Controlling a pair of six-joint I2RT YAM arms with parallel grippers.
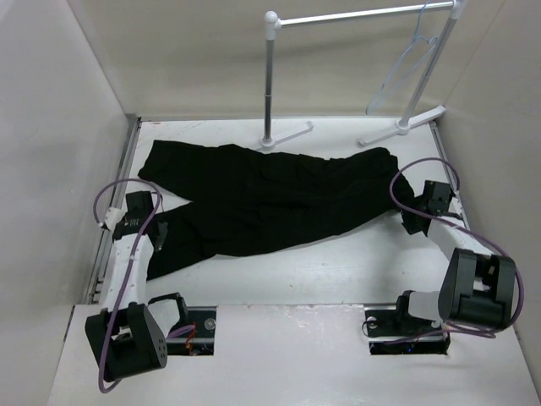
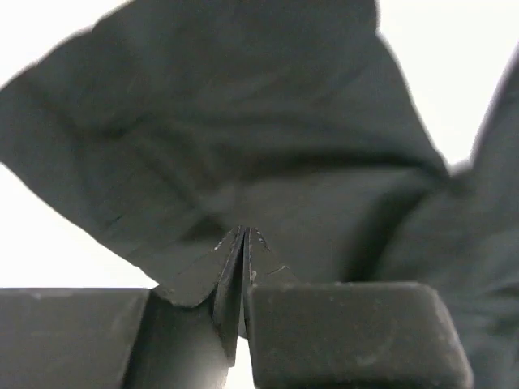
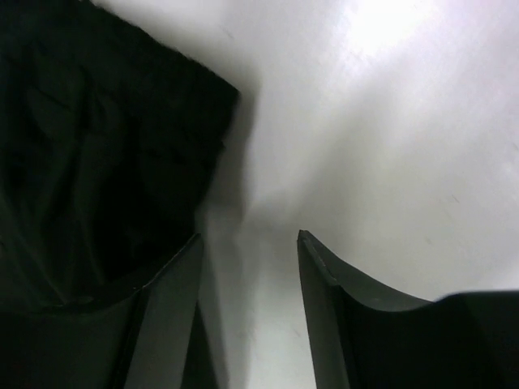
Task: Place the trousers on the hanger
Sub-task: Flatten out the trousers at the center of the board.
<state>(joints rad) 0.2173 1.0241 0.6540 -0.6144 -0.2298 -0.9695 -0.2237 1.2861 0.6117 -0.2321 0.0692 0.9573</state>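
Note:
The black trousers (image 1: 262, 203) lie spread across the table, with two leg ends at the left and the other end at the right. My left gripper (image 1: 161, 233) is at the lower left leg end. In the left wrist view its fingers (image 2: 243, 243) are pressed together on nothing, above the trousers (image 2: 243, 130). My right gripper (image 1: 408, 222) is open and empty, low over the bare table just right of the trousers' right end. That edge of the trousers (image 3: 105, 146) lies beside its left finger (image 3: 250, 235). The pale hanger (image 1: 406, 72) hangs on the rack at the back right.
The white tube garment rack (image 1: 355, 15) stands at the back, its feet (image 1: 287, 135) on the table just behind the trousers. White walls (image 1: 51, 152) close in the left, right and back sides. Purple cables (image 1: 118, 190) loop off both arms.

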